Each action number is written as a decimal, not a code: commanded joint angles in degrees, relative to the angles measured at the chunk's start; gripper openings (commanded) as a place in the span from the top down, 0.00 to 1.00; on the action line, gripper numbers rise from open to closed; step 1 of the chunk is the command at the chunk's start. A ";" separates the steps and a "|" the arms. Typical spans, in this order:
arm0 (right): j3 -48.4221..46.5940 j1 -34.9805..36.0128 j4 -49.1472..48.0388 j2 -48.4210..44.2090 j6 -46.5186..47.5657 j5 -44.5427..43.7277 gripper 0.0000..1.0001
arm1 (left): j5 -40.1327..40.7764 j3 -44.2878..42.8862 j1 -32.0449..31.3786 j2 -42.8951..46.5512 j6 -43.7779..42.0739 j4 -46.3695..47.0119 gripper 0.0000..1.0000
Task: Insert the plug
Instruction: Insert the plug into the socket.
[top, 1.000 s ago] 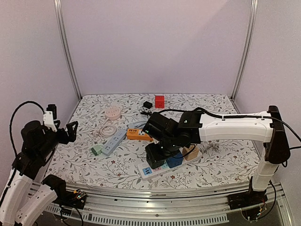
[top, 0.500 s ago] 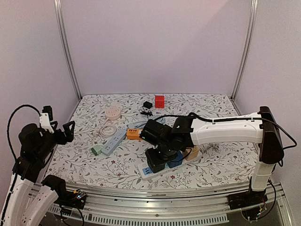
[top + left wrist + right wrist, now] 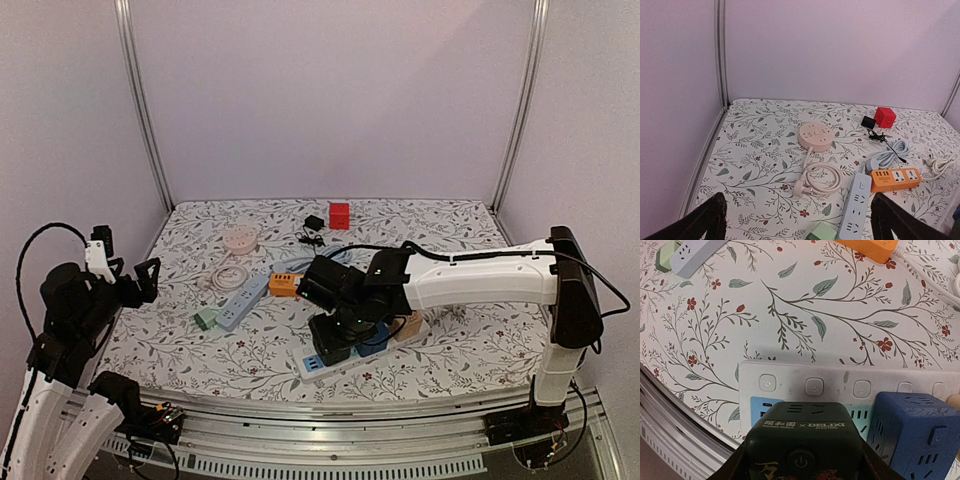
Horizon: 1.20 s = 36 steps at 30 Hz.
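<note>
— Looking at the right gripper (image 3: 338, 325), what has it got?

— Its fingers are clamped about halfway in on a dark green cube plug (image 3: 802, 437). It is a matte plastic block with rounded edges, vent slits on top, a round power button on the front and printed lettering.

— Where is that cube?

— At the near left end of the white power strip (image 3: 812, 385), over the socket next to the light blue one. The cube hides the socket, so I cannot tell whether the pins are fully in.

— What does the strip look like?

— It is long, flat, smooth plastic, with a row of small rounded-square buttons along its far edge. A blue cube (image 3: 912, 435), slotted on its sides, stands on it just beside the green one, and a tan cube (image 3: 405, 327) stands beyond that.

— And the left gripper (image 3: 799, 220)?

— Spread wide with nothing in it, raised at the left edge of the table (image 3: 200, 350), which has a cloth printed with leaves and red flowers.

— What else is lying there?

— A round pink socket (image 3: 816, 136) with a coiled cord, an orange strip (image 3: 895, 179), a pale strip (image 3: 856, 205) and a red cube (image 3: 885, 117) near the back wall.
</note>
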<state>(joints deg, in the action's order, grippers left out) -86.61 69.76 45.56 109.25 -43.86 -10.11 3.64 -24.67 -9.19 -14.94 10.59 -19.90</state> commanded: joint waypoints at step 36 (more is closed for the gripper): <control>3.17 2.00 3.88 0.79 5.98 -3.87 1.00 | 0.18 1.29 0.80 1.76 0.06 0.78 0.02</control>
<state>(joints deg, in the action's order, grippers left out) -86.50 71.37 49.23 109.10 -38.28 -13.96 3.64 -24.43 -9.19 -13.82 10.59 -19.53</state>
